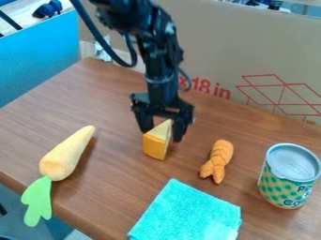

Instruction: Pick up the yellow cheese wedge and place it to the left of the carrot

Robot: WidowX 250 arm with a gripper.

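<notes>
Black robot tool at a yellow cheese wedge on a wood worktop, w/ toy food, a can & a cloth around it

I'm looking down at a slant on a brown wood-look worktop (119,101). A black robot arm (162,61) is coming in from the top edge, w/ a black cable (98,35) looping beside it. Its tool (164,133) is hanging low, approx. mid-view, right at a yellow-orange cheese wedge (155,146). The wedge is lying on the worktop, narrow end to the back, its top part sitting btwn the tool's two sides. Can't tell from here if the tool is gripping it or just straddling it.

To the view's L, a pale orange toy carrot (67,153) is lying at a diagonal, its flat green leaves (39,201) sticking out past the worktop's edge. To the R of the wedge, a small orange toy w/ ridges (218,158) & a forked end is lying near it. Farther R, a can (289,177) w/ a green-&-gold pattern is standing upright, metal end up. In front, nr. the bottom edge, a turquoise cloth (187,212) is lying flat. Behind, a cardboard sheet (216,42) w/ red print is standing along the worktop; a bright blue panel (39,56) is standing at the far L.
</notes>
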